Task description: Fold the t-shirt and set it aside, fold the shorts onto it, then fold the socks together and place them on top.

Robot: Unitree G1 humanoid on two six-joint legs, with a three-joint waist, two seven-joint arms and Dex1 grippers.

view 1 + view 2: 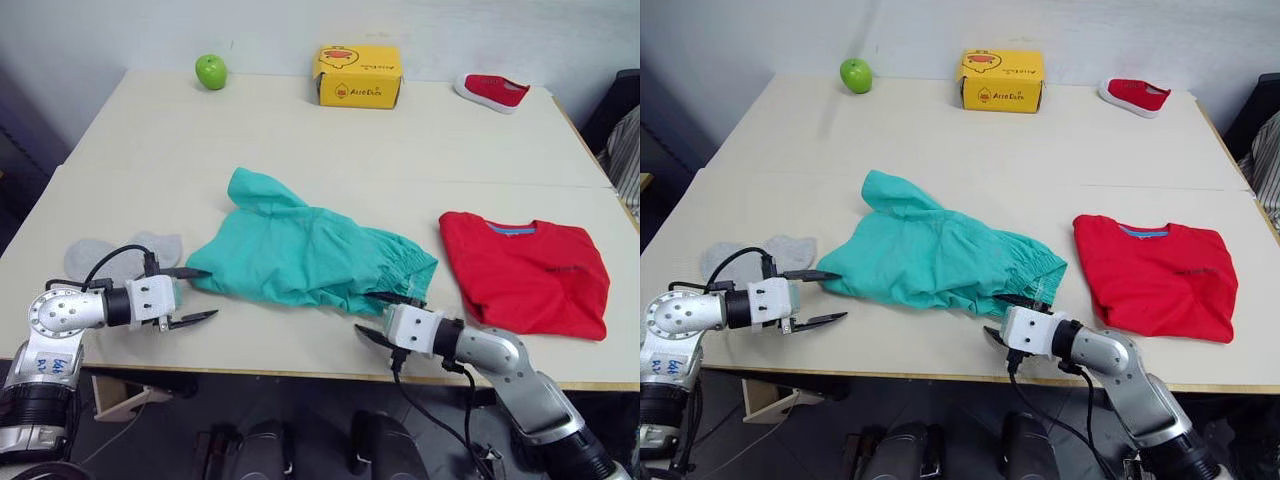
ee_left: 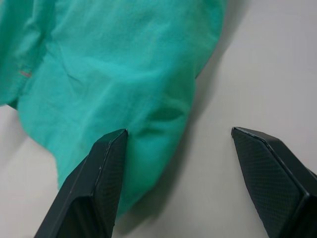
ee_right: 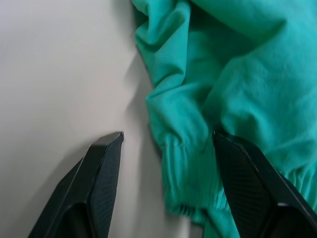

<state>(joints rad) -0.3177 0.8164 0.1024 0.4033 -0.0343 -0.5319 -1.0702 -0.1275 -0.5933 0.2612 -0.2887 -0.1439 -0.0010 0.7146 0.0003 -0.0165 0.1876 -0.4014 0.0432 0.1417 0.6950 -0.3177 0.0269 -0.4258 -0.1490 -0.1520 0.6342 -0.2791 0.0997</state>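
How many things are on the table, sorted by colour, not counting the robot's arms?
Red: 2, the t-shirt and the shoe
Teal: 1, the shorts
Grey: 2, the socks
Green: 1, the apple
Yellow: 1, the box
Total: 7

Green apple (image 1: pixel 211 71), yellow box (image 1: pixel 358 76), red shoe (image 1: pixel 491 91) along table's (image 1: pixel 300 140) far edge.

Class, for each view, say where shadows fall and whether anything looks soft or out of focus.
Left eye view: even light, faint shadow under the shorts. Left wrist view: dark shadow beside the fabric edge, finger crisp. Right wrist view: soft shadow on the table, folds slightly blurred.
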